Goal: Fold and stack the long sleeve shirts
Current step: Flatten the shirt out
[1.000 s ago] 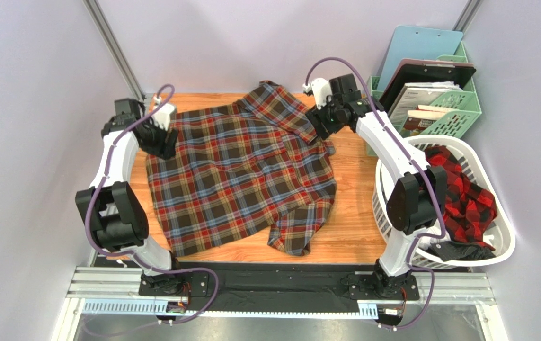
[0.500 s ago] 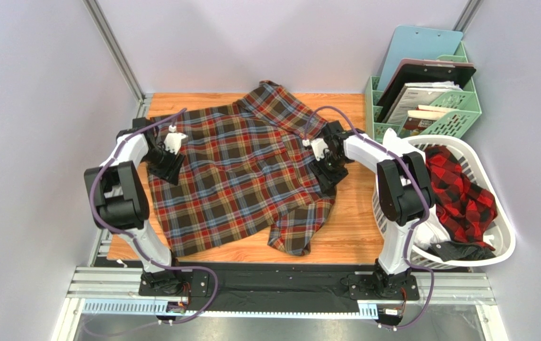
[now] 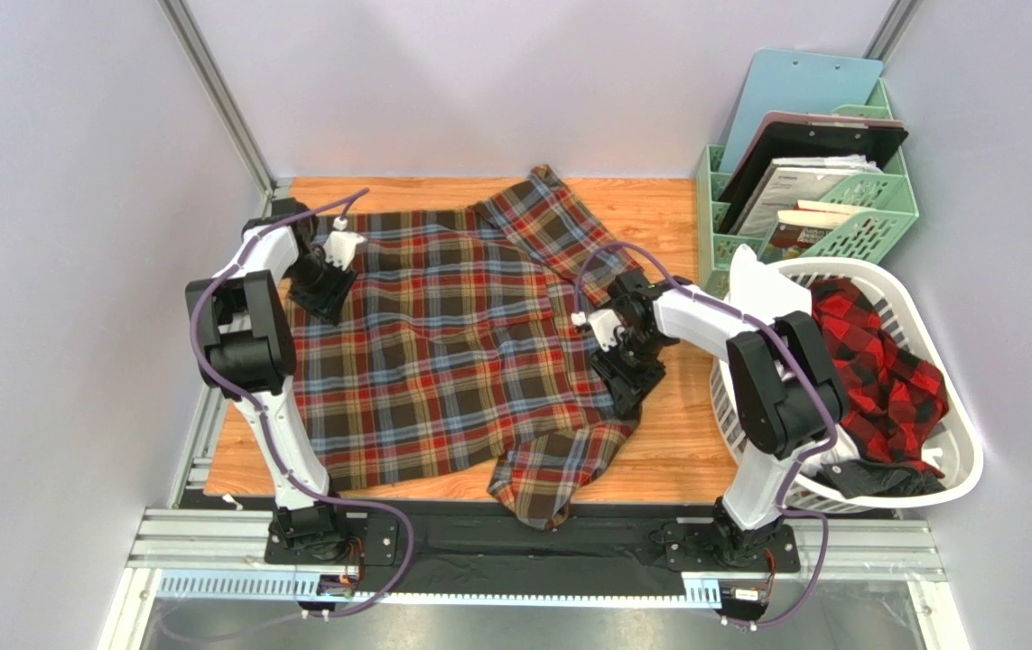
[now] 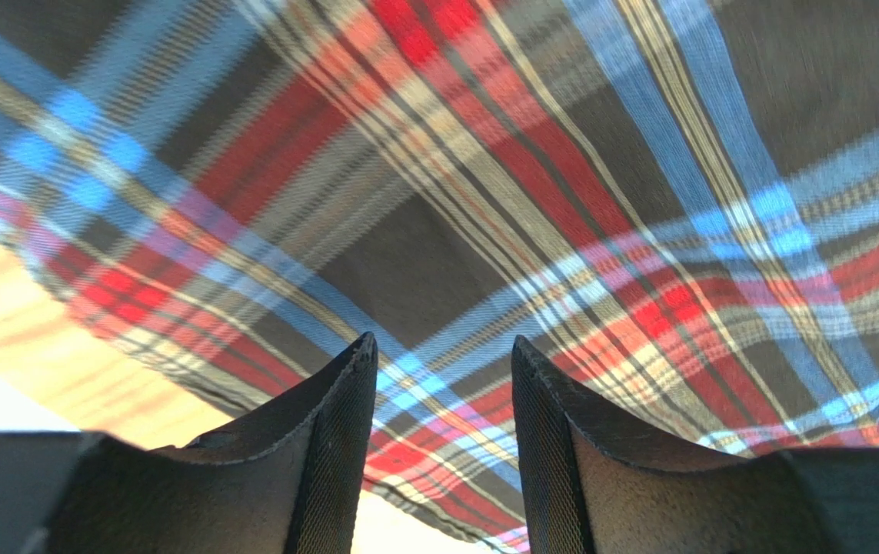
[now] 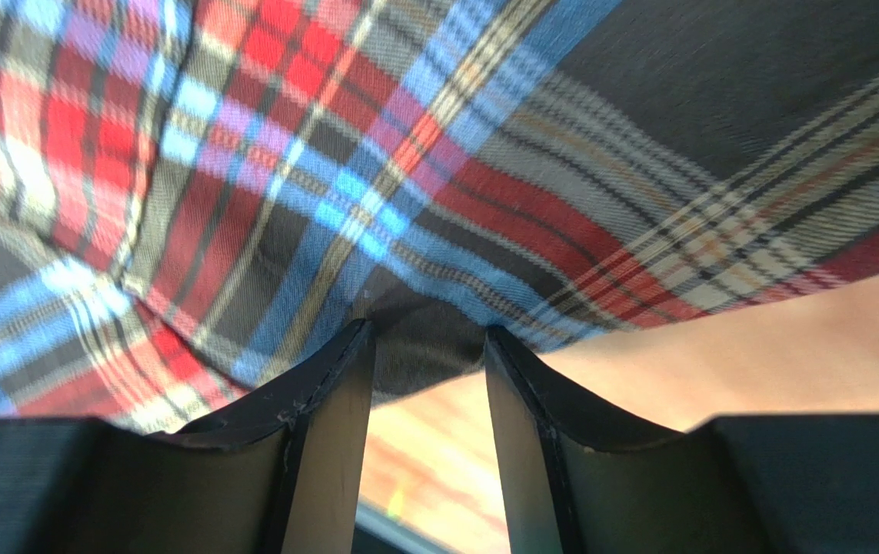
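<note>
The dark tartan shirt point(image 3: 453, 339) lies spread over most of the table point(image 3: 681, 420). Its collar end points to the table's right side, and a bunched sleeve reaches over the table's near edge. The left gripper point(image 3: 324, 282) sits on the cloth near the table's far left corner. In the left wrist view its fingers point(image 4: 334, 450) stand close together with plaid showing in the gap, and I cannot tell whether they pinch it. The right gripper point(image 3: 626, 363) is at the shirt's edge toward the table's right side, part open over a dark fold of that shirt. The red-and-black shirt point(image 3: 887, 373) lies heaped in a white laundry basket point(image 3: 971, 467) just beside the table's right edge. A green file rack point(image 3: 894, 217) stands at the table's far right corner.
</note>
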Robot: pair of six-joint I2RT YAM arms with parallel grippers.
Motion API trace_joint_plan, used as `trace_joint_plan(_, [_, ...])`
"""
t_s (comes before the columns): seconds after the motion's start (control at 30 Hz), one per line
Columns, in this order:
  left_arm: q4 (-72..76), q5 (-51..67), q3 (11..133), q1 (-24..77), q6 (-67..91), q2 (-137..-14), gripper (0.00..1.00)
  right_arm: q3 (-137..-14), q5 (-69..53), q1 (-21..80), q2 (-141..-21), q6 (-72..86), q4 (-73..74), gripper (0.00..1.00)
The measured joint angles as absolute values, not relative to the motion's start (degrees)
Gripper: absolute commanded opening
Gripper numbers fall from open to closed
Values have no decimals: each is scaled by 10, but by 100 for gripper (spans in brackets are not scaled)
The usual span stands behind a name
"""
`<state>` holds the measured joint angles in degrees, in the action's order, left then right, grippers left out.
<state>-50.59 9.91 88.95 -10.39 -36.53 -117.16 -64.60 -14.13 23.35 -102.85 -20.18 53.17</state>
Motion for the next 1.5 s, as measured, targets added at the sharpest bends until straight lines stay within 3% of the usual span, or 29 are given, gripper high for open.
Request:
trace_joint_plan(0.3, [-516, 143, 925, -90, -363, -1179, 56, -632, -169, 226, -979, -193, 597, 59])
trace_joint_plan(0.5, [-527, 146, 796, -90, -376, -1056, 63, -762, -164, 173, -941, -147, 572, 70])
trace_joint_plan(0.67, [-514, 131, 748, -90, -390, -1039, 63, -896, -150, 95, -1030, -83, 520, 75])
trace_joint_plan(1.13, [-518, 93, 906, -90, -392, -1193, 60, -945, -170, 76, -1162, -4, 471, 68])
trace_joint_plan(1.5, [-516, 96, 908, -90, -391, -1194, 60, -824, -176, 81, -1157, 9, 409, 56])
